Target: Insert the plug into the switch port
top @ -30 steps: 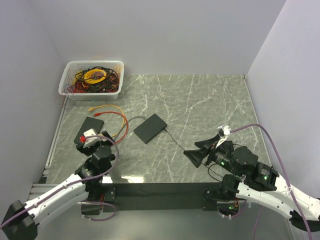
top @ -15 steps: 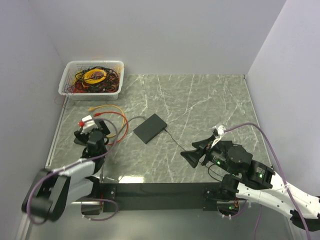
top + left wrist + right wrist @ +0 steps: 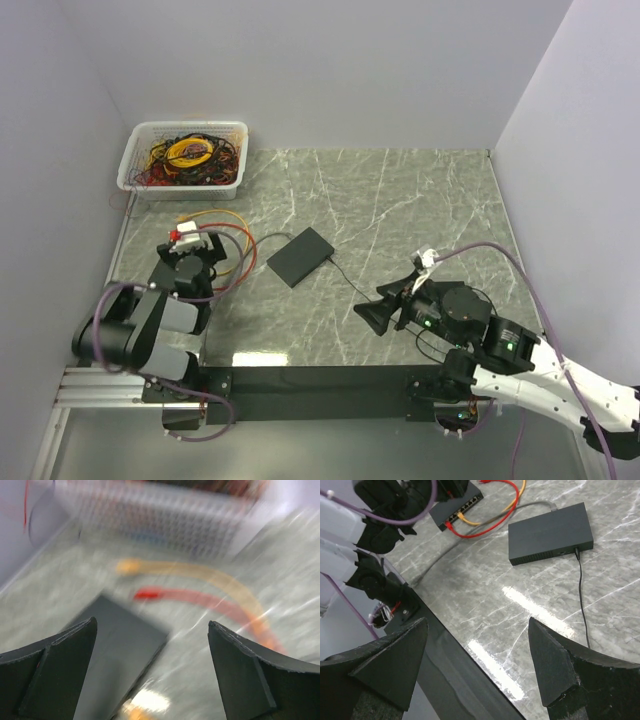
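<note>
The black switch [image 3: 459, 506] lies at the table's left, its port row facing the table's right; an orange and a red plug sit at that face. In the blurred left wrist view the switch [image 3: 112, 645] lies low between my fingers. Loose red plug [image 3: 147, 595] and orange plug [image 3: 127, 567] lie just beyond it, also seen from above as red [image 3: 200, 228] and orange [image 3: 185, 217]. My left gripper [image 3: 192, 248] is open and empty over the switch. My right gripper [image 3: 385, 312] is open and empty above the near middle of the table.
A flat black box [image 3: 300, 256] lies mid-table with a thin black lead running right and a grey cable [image 3: 255, 245] curving left. A white basket [image 3: 130, 165] of tangled cables stands at the far left corner. Walls close in left, back and right.
My left arm has folded back and its gripper has moved away from me along the left edge, over the switch. My right gripper has drifted a little to the left.
</note>
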{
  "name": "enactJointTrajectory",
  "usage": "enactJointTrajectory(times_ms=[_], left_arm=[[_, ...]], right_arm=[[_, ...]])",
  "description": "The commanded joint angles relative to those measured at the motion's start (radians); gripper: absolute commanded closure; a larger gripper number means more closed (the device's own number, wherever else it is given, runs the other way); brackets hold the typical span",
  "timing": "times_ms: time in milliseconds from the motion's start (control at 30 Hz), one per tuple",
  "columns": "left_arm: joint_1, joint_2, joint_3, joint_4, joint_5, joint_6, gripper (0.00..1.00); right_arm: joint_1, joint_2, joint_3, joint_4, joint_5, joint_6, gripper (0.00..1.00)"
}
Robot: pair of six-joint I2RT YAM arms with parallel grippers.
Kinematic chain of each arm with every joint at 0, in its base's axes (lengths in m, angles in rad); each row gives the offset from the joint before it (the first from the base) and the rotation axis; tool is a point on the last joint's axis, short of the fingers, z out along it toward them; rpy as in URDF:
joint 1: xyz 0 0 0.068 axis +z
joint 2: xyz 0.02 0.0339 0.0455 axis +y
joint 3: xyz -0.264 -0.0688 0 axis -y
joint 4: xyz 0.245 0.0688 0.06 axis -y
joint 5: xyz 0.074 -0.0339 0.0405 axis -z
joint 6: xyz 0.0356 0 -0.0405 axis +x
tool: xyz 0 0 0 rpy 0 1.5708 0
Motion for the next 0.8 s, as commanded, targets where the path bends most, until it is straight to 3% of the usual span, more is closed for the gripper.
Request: enactJointTrajectory(times_ms=[0,33,67,267,300,467,500,533,600,767], left_arm=[[0.094,0.104,-0.029,0.325,0.06,-0.058,0.01],[0.097,0.075,-0.001,0.156,0.065,-0.069,0.01],[0.099,0.072,0.033,0.089,0.067,-0.078,0.01],[0.114,0.087,0.042,0.117,0.068,-0.085,0.0],[0.113,0.087,0.042,0.119,0.07,-0.083,0.01],[0.114,0.085,0.048,0.102,0.07,-0.085,0.0],[0.114,0.082,0.051,0.096,0.071,-0.088,0.0],[0.114,0.081,0.048,0.097,0.071,-0.088,0.01],[0.114,0.085,0.047,0.105,0.071,-0.085,0.01],[0.114,0.081,0.048,0.101,0.07,-0.086,0.01]], right_arm=[[0.006,0.053,-0.012,0.082,0.003,-0.013,0.12],[0.006,0.072,-0.013,0.096,0.007,-0.013,0.12],[0.006,0.079,-0.019,0.122,0.015,-0.01,0.12],[0.008,0.193,0.003,0.163,0.153,0.016,0.12],[0.006,0.213,0.016,0.152,0.305,0.025,0.12],[0.003,0.343,0.054,0.202,0.692,-0.068,0.1],[-0.003,0.36,0.065,0.201,0.772,-0.066,0.01],[-0.011,0.375,0.071,0.211,0.873,-0.082,0.0],[-0.092,0.375,0.065,0.305,0.879,-0.18,0.0],[-0.417,0.313,-0.048,0.491,0.647,-0.276,0.0]])
